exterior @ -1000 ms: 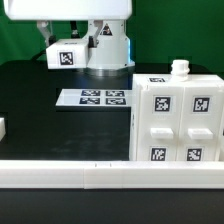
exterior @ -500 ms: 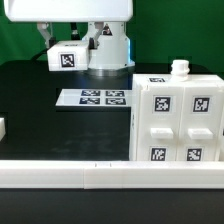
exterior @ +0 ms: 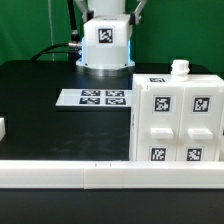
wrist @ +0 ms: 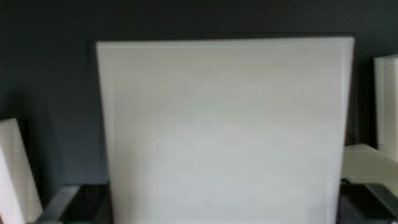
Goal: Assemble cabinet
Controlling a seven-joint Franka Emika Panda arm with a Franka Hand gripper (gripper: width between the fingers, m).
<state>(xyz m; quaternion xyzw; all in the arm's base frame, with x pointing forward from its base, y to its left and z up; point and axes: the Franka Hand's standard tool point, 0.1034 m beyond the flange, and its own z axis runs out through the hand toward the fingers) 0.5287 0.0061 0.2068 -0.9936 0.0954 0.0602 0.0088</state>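
At the exterior view's far left, a small white piece (exterior: 3,128) sits on the black desk (exterior: 40,105), cut off by the picture's edge. Right of it and further back, the marker board (exterior: 92,98) lies flat with its tags facing up. Behind the board, a white block with a single tag (exterior: 107,36) hangs in front of my white base (exterior: 108,60), clear of the desk. The cabinet (exterior: 178,120) stands upright on the desk at the exterior view's right, just beside the board's near corner. It shows four tags on its front face and one on its top. A small white knob (exterior: 180,68) pokes up from its top. A long white rail (exterior: 110,172) runs along the front of the desk, and the cabinet's lower edge meets it. In the wrist view a plain white panel (wrist: 222,120) fills most of the picture against a dark ground, with slivers of other white parts flanking it. I can make out my claw's fingers in both views. The claw is gripping that panel.
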